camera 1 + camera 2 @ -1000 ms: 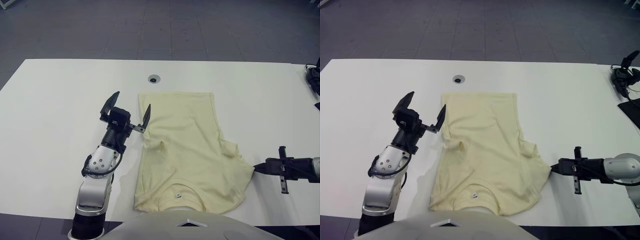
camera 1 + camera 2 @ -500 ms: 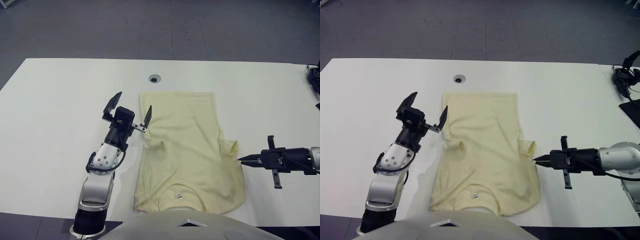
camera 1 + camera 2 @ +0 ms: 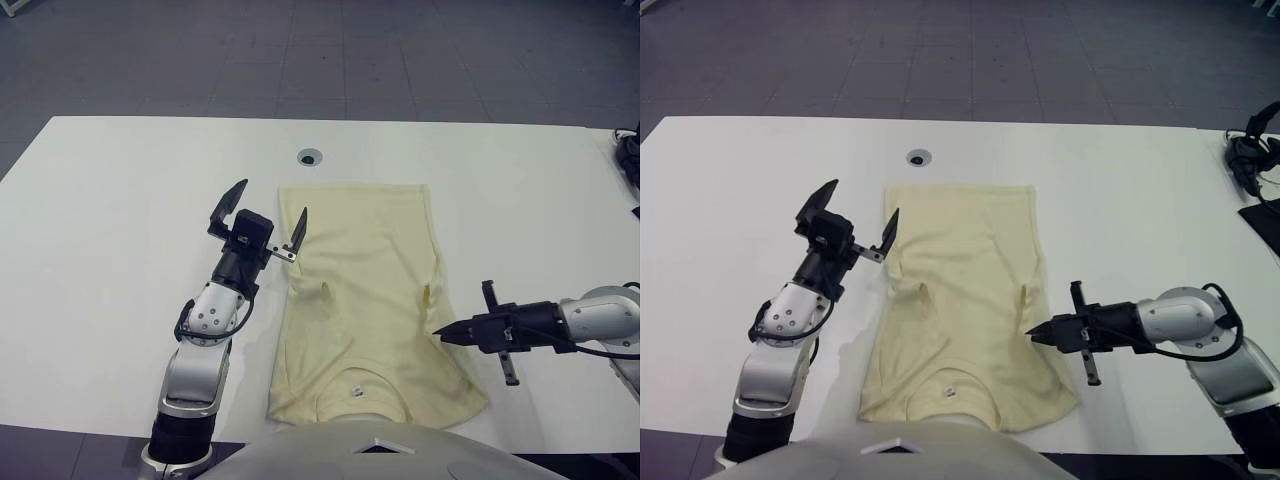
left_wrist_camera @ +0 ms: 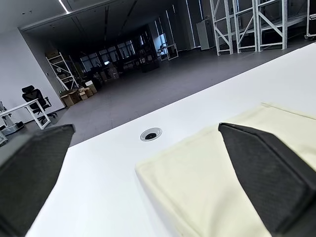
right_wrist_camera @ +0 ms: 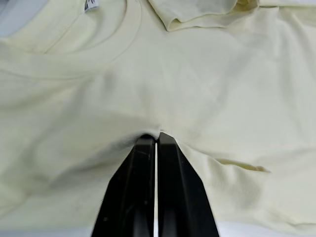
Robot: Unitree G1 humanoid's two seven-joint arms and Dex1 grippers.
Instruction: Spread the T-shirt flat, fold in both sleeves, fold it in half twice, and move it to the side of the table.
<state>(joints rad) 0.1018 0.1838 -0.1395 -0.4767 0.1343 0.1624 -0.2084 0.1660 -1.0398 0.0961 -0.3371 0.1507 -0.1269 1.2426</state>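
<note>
Since a second ago my right gripper (image 3: 442, 333) has swept inward from the table's (image 3: 120, 200) right side, carrying the sleeve (image 3: 437, 300) over the shirt's (image 3: 365, 270) body, and its fingers are clenched on a pinch of cloth at the end nearest me. Farther out, my left gripper (image 3: 270, 205) hangs with fingers spread wide just beside the shirt's left edge, and the hem lies short of the cable hole (image 3: 309, 157). If I pull further, I judge the pinch may drag the body layer and bunch the fold.
</note>
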